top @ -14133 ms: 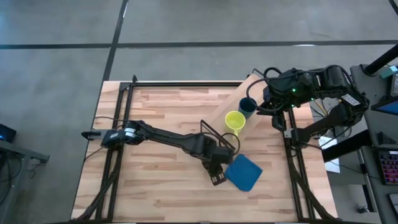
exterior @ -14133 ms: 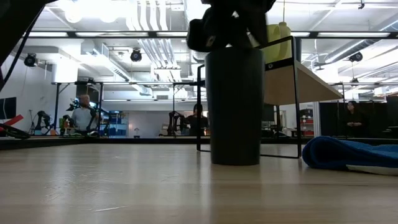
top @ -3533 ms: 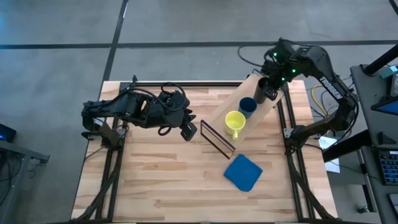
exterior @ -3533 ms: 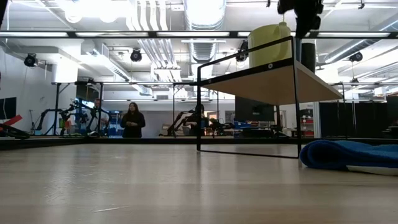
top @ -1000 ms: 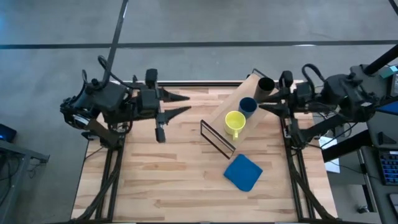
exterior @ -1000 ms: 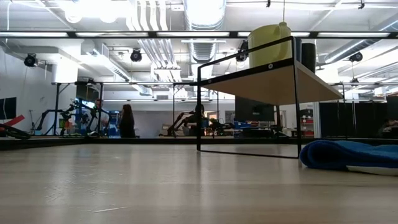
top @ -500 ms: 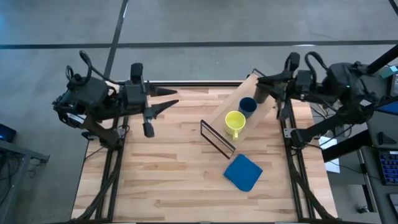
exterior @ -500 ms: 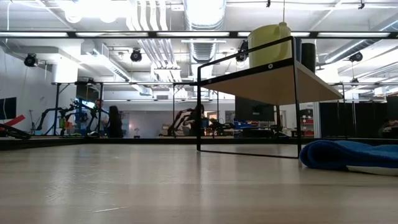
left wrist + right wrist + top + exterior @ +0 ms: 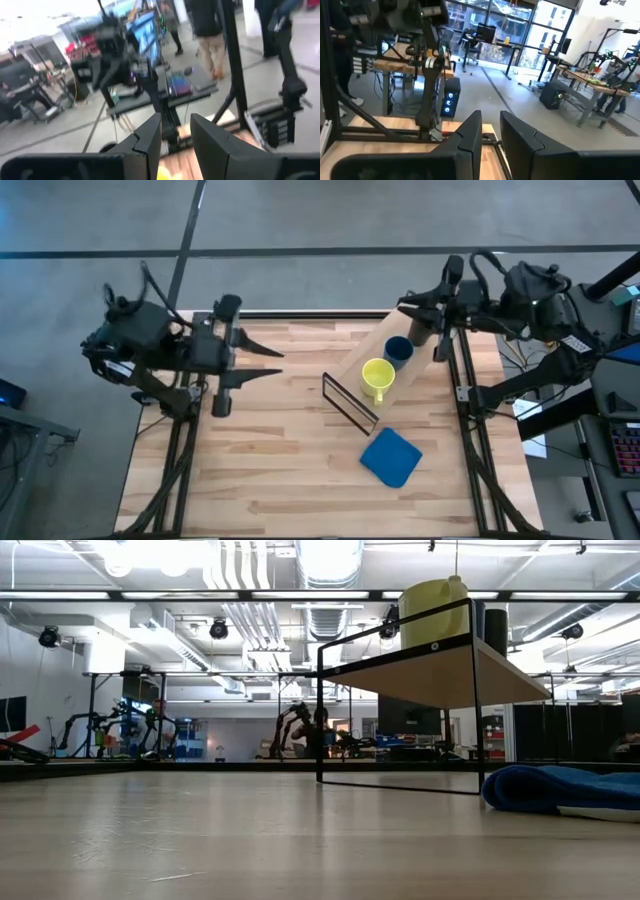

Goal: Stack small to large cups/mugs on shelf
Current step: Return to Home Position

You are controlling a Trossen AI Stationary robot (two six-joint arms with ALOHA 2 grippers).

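Shows shelf [image 9: 368, 354] lying diagonally toward the far-right corner, carrying yellow mug [image 9: 377, 376], blue cup [image 9: 398, 350], black cup [image 9: 495, 630] (blue cup hidden in low view). Finds left pincer [image 9: 176, 117], right pincer [image 9: 490, 114] released, empty, by tabletop's [image 9: 280, 440] far corners.

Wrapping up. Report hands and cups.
Left hand open, empty, at left side of table. Right hand open, empty, by far end of shelf. Yellow mug, blue cup, black cup in row on it. Nothing blocking; blue pad apart.
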